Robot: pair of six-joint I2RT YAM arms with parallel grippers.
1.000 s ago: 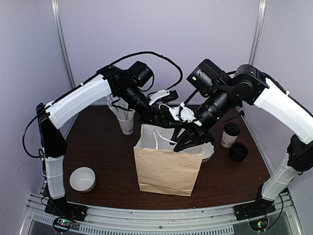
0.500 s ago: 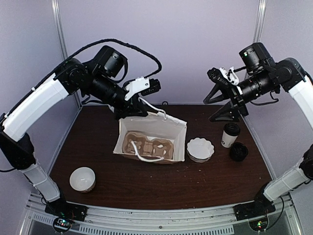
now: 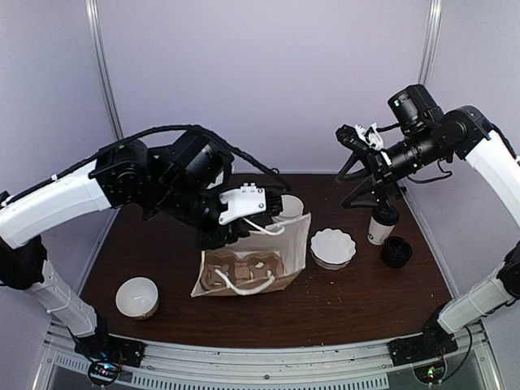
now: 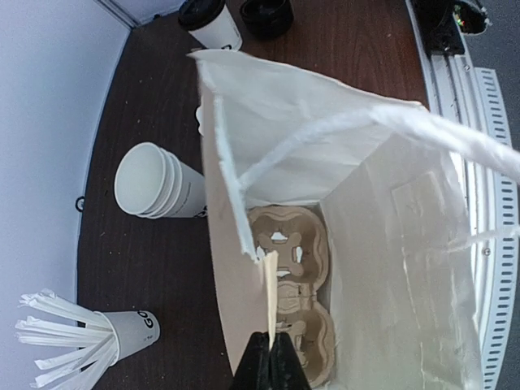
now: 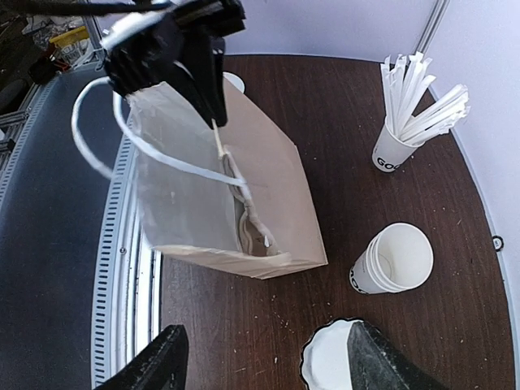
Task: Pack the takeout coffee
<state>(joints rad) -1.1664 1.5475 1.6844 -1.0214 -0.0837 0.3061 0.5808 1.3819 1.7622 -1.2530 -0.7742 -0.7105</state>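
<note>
Takeout coffee (image 3: 379, 231) upright, long axis vertical (black lid (image 3: 384, 214) uppermost).

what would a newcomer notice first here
The paper bag at the table's middle is tipped so that its mouth faces the top camera, showing a cardboard cup carrier inside. The left gripper is shut on the bag's rim. The right gripper hangs open high over the table's right side, where the takeout coffee stands outside the bag.
</note>
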